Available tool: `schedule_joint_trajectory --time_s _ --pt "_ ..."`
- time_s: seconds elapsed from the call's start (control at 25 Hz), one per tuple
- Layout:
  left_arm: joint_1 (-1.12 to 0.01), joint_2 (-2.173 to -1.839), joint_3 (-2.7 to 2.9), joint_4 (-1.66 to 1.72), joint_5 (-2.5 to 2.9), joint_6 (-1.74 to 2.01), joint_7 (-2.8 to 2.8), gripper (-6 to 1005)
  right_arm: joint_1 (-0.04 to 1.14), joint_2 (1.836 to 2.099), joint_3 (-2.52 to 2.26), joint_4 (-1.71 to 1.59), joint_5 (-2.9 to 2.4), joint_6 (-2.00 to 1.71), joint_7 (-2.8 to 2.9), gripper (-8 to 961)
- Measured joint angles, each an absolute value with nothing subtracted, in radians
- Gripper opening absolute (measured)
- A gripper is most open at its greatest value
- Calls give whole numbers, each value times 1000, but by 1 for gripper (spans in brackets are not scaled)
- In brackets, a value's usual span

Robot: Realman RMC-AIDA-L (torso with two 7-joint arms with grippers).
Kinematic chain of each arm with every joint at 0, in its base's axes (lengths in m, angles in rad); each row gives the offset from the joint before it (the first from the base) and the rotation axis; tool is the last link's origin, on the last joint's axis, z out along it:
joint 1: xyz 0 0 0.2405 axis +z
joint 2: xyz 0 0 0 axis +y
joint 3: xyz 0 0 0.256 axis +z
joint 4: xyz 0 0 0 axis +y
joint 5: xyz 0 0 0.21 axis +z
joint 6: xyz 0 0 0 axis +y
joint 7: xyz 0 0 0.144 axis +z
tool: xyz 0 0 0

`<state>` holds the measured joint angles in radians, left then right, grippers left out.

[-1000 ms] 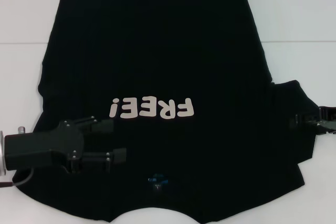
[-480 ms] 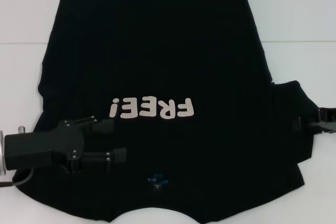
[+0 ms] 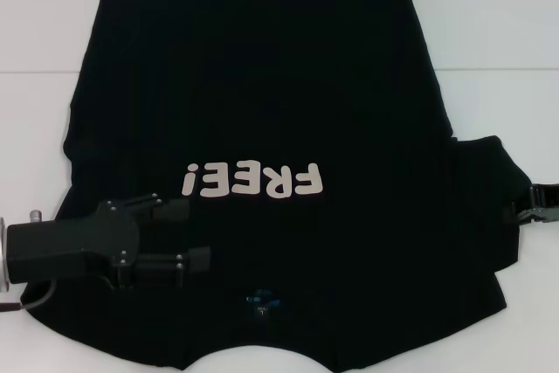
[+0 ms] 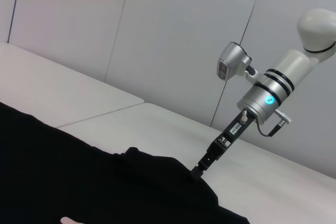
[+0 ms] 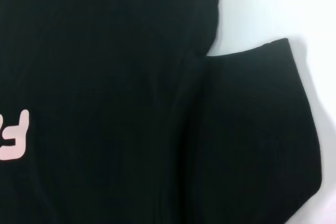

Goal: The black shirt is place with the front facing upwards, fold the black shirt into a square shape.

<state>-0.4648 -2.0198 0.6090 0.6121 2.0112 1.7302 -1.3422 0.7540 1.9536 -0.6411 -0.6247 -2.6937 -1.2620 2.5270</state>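
Lying flat on the white worktop (image 3: pixel 489 24), the big black cloth T-shirt (image 3: pixel 262 85) has its front facing up, with the neck end nearest the robot and the bottom hem far away. It fills most of the worktop. That flat spread is good, because a smooth shirt folds into a neat square.

The left claw (image 3: pixel 194 233) sits over the shirt on the robot's left, near the shoulder part. Its two black fingers (image 3: pixel 196 259) are spread apart and nothing is between them. It looks ready to pinch the cloth there, maybe to fold that side in.

The right claw (image 3: pixel 534 204) is at the far right, just at the edge of the short sleeve (image 3: pixel 485 207) that sticks out on that side. Only a small bit of it shows, and it is closing, but I cannot tell if it has hold of the sleeve. The left wrist view shows this arm reaching down to the sleeve edge.

Pale pink-white letters (image 3: pixel 253 181) on the chest spell "FREE!". From the robot's head they look upside down. A small blue label (image 3: pixel 260 300) sits by the neck, but its words are too small to read.

No fold looks made yet on the right side.
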Motion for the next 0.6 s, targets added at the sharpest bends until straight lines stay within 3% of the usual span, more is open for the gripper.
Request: schedule_joint_trajectory --time_s 0.16,0.6 --pt "-465 -2019 609 612 2011 1731 -1342 890 755 1954 -656 -627 -2694 -1262 2527 143" --pt "-464 -2019 609 612 2011 1732 -1342 884 754 1953 -659 -639 -2691 -1263 2519 42"
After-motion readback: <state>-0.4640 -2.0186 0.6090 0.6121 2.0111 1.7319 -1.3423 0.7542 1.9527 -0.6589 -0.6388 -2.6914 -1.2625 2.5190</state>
